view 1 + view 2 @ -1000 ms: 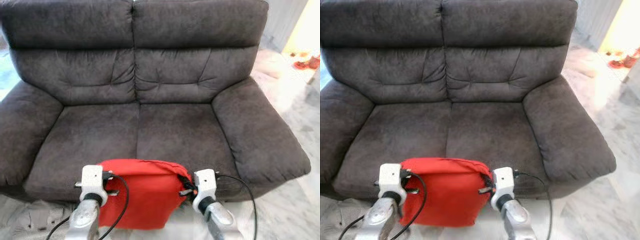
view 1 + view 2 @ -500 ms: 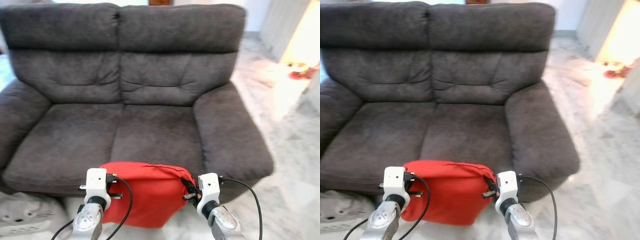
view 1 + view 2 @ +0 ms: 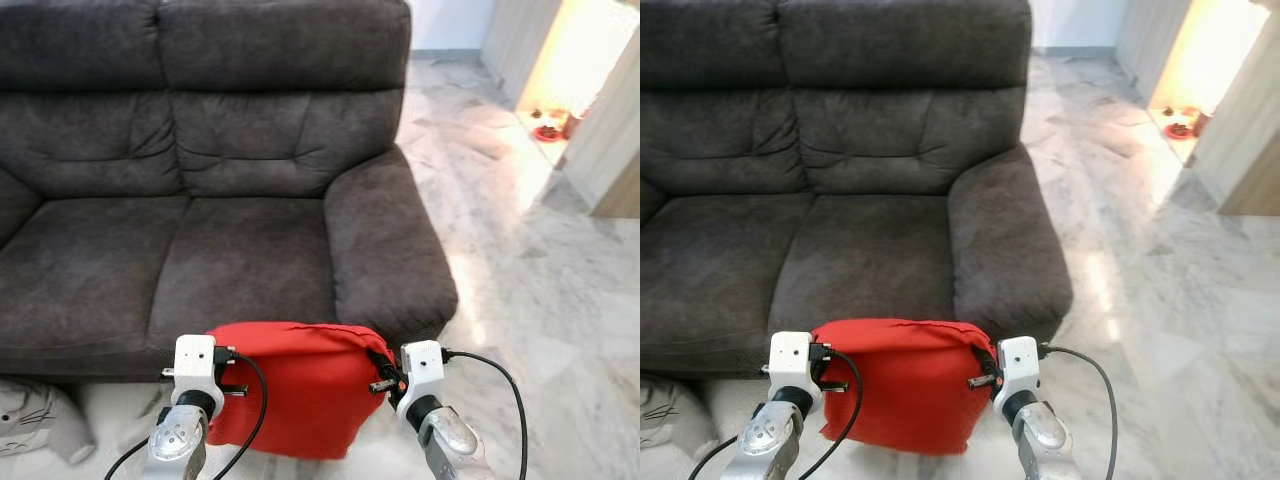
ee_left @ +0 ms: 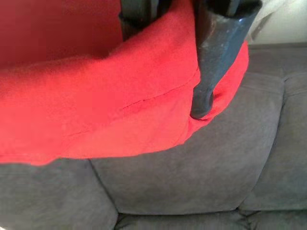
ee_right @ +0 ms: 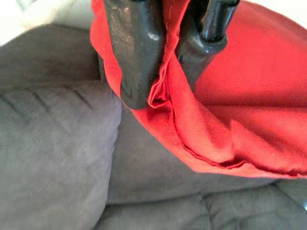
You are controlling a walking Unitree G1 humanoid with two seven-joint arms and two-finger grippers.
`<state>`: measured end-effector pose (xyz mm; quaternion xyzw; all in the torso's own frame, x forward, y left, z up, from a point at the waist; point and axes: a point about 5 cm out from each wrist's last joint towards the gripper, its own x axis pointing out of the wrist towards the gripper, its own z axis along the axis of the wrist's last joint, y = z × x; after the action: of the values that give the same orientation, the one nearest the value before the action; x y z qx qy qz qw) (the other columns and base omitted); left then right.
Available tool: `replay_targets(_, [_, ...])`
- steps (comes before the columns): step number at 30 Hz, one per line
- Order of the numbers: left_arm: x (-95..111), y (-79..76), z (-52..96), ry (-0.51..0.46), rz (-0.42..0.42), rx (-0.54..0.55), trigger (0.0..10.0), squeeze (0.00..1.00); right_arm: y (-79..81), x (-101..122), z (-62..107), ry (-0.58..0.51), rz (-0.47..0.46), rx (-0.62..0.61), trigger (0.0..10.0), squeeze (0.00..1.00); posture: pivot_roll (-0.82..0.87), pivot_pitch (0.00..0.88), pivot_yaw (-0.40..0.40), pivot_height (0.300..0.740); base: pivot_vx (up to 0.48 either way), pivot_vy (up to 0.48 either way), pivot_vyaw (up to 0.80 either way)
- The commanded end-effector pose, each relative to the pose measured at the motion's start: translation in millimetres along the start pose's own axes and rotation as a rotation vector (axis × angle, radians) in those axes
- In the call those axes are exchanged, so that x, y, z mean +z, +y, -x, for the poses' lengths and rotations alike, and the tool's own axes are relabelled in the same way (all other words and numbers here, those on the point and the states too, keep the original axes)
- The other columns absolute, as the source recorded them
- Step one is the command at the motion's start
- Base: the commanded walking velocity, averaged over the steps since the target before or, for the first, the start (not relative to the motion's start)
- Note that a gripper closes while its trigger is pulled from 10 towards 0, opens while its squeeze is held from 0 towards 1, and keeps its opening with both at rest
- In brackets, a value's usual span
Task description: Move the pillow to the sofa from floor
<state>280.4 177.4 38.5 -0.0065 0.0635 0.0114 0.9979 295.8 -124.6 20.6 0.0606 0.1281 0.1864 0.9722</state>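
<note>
A red pillow (image 3: 290, 385) hangs between my two arms, held off the floor just in front of the dark grey sofa (image 3: 200, 210). My left gripper (image 3: 232, 372) is shut on the pillow's left upper corner, and my right gripper (image 3: 380, 372) is shut on its right upper corner. In the left wrist view a black finger (image 4: 216, 52) presses into the red fabric (image 4: 96, 105) above the sofa cushions. In the right wrist view two black fingers (image 5: 134, 52) pinch a fold of the pillow's seam (image 5: 201, 129).
The sofa's right armrest (image 3: 385, 240) stands just beyond my right gripper. Pale marble floor (image 3: 530, 270) stretches to the right toward a bright doorway (image 3: 560, 80). A light grey soft item (image 3: 30, 420) lies on the floor at the lower left.
The camera has swung to the right, so the sofa sits further left and more marble floor shows. Both grippers hold the pillow as before.
</note>
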Motion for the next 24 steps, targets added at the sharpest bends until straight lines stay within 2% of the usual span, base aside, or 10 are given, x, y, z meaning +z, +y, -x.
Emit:
replay_targets(1, [21, 18.1, -2.1, -0.106, -0.015, 0.056, 10.0, 0.00, 1.1, 6, -2.0, -0.035, -0.007, -0.001, 10.0, 0.00, 0.09, 0.104, 0.035, 0.740, 0.000, 0.000, 0.00])
replay_targets(5, [21, 19.6, -1.0, -0.106, -0.022, 0.073, 10.0, 0.00, 3.4, 8, -2.9, -0.051, -0.007, 0.010, 10.0, 0.00, 0.09, 0.105, 0.034, 0.740, 0.000, 0.000, 0.00])
replay_targets(10, [33, 22.0, 1.0, -0.165, -0.085, 0.081, 10.0, 0.00, 5.6, 23, -4.8, -0.137, 0.020, 0.024, 10.0, 0.00, 0.09, 0.104, 0.034, 0.740, 0.000, 0.000, 0.00])
replay_targets(11, [36, 21.0, 1.7, -0.181, -0.105, 0.074, 10.0, 0.00, 5.1, 29, -5.0, -0.172, 0.031, 0.022, 10.0, 0.00, 0.09, 0.107, 0.033, 0.740, 0.000, 0.000, 0.73])
replay_targets(16, [37, 19.4, 1.8, -0.188, -0.127, 0.065, 10.0, 0.00, 3.9, 36, -6.5, -0.208, 0.025, 0.012, 10.0, 0.00, 0.09, 0.106, 0.031, 0.740, 0.000, 0.000, 0.76])
replay_targets(19, [38, 20.1, 2.5, -0.192, -0.126, 0.070, 10.0, 0.00, 6.7, 44, -9.3, -0.242, -0.005, 0.037, 10.0, 0.00, 0.09, 0.106, 0.031, 0.740, 0.269, 0.000, 0.00])
replay_targets(24, [41, 21.5, 3.2, -0.200, -0.128, 0.074, 10.0, 0.00, 8.4, 51, -10.3, -0.266, 0.000, 0.044, 10.0, 0.00, 0.09, 0.106, 0.031, 0.740, 0.316, 0.000, 0.00])
